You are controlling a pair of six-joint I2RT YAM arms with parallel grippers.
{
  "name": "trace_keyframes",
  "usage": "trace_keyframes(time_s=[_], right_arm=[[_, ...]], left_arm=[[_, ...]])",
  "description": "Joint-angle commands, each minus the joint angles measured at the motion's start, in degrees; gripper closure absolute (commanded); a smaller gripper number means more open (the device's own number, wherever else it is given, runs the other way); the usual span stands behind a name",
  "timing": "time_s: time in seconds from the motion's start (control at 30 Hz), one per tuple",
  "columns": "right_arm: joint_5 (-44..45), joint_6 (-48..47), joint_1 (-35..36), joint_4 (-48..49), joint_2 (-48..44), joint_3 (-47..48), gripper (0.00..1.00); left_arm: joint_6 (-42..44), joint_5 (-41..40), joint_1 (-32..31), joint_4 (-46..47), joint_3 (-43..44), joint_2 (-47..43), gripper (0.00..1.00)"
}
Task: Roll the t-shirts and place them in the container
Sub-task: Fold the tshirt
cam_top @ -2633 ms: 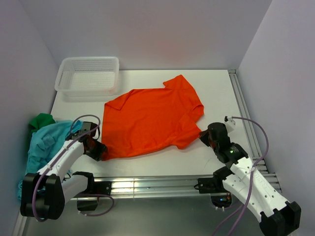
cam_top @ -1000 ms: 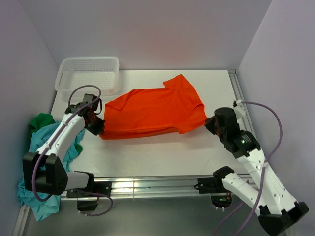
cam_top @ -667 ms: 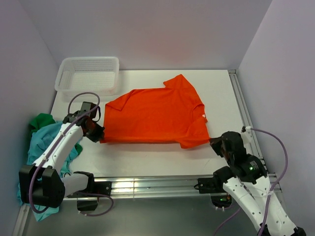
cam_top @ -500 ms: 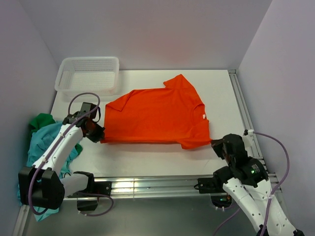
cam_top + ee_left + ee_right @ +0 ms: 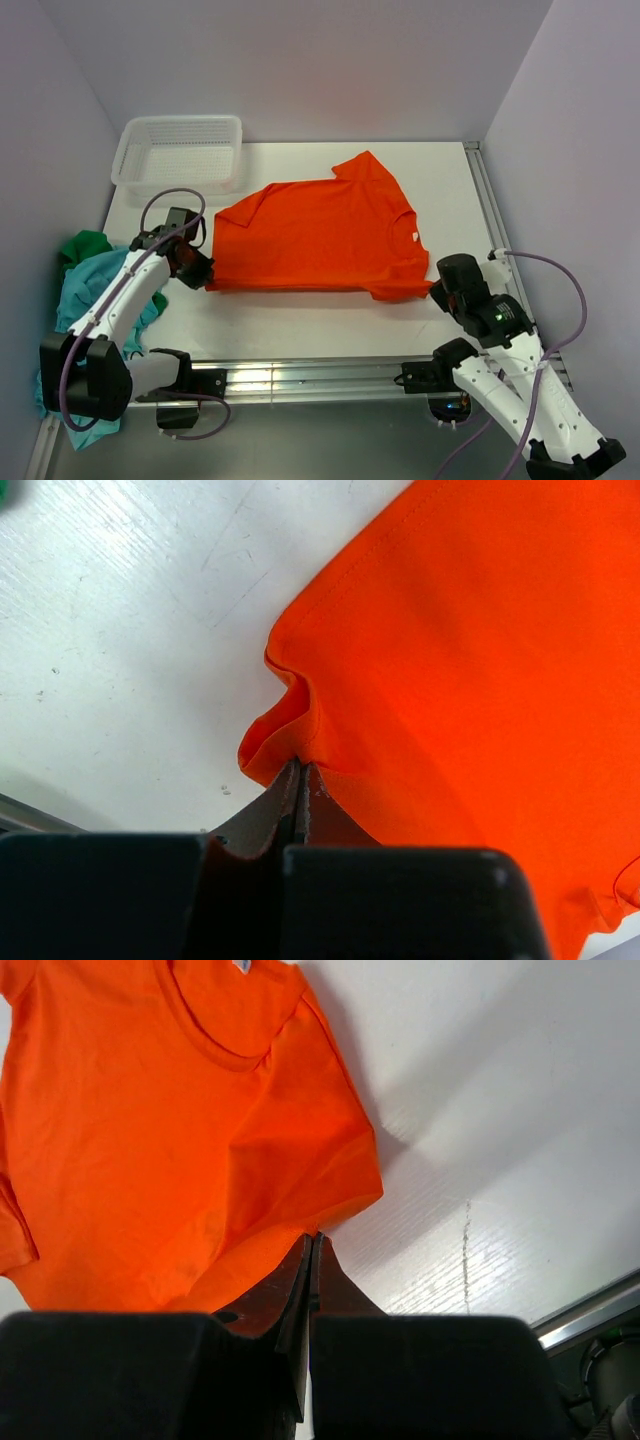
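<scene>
Right hand (image 5: 438, 291): clenching, its two dark fingers pinching the near right edge of the bright orange-red short-sleeved t-shirt (image 5: 315, 240), just by the sleeve next to the collar.
Left hand (image 5: 199, 272): clenching as well, gripping the near left corner of the same shirt, where the cloth is bunching into a small fold against the fingertips.
Bright orange-red short-sleeved t-shirt: lying spread out in the middle of the white tabletop (image 5: 300, 320), its collar and white label facing the right side and one sleeve pointing toward the far wall.
Crumpled teal-blue t-shirt (image 5: 95, 290): slumping over the tabletop's left edge, beneath the left arm.
Dark green t-shirt (image 5: 85, 243): peeking out just behind the teal one, touching it.
White plastic mesh basket (image 5: 175, 185): sitting in the far left corner, near the orange shirt but not touching it.
</scene>
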Motion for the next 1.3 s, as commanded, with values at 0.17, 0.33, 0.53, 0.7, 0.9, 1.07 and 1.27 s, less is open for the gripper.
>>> trace_keyframes(time_s=[0.17, 0.33, 0.53, 0.7, 0.9, 1.07, 1.27], right_arm=[[5.36, -10.67, -0.09, 5.56, 9.48, 7.68, 1.0], [4.75, -17.88, -0.26, 7.93, 18.54, 13.4, 1.0], [4.05, -22.54, -0.17, 11.0, 23.99, 16.13, 1.0], [2.38, -27.2, -0.44, 14.15, 29.26, 17.36, 1.0], [2.12, -30.36, -0.79, 17.24, 33.39, 17.36, 1.0], [2.91, -31.77, -1.58, 18.56, 37.96, 19.46, 1.0], [2.47, -33.88, -2.98, 20.76, 42.71, 21.66, 1.0]], left_arm=[[0.26, -0.62, -0.13, 2.26, 2.56, 4.21, 1.0], [0.7, -1.85, -0.13, 1.3, 5.1, 6.85, 1.0], [0.62, -2.64, -0.13, 1.29, 7.48, 8.96, 1.0], [0.88, -2.55, -0.13, 1.38, 9.24, 11.86, 1.0], [1.14, -2.91, -0.13, 1.64, 10.12, 13.62, 1.0], [1.32, -3.17, -0.13, 2.26, 10.82, 15.63, 1.0], [1.85, -3.34, -0.13, 2.44, 12.23, 19.24, 1.0]])
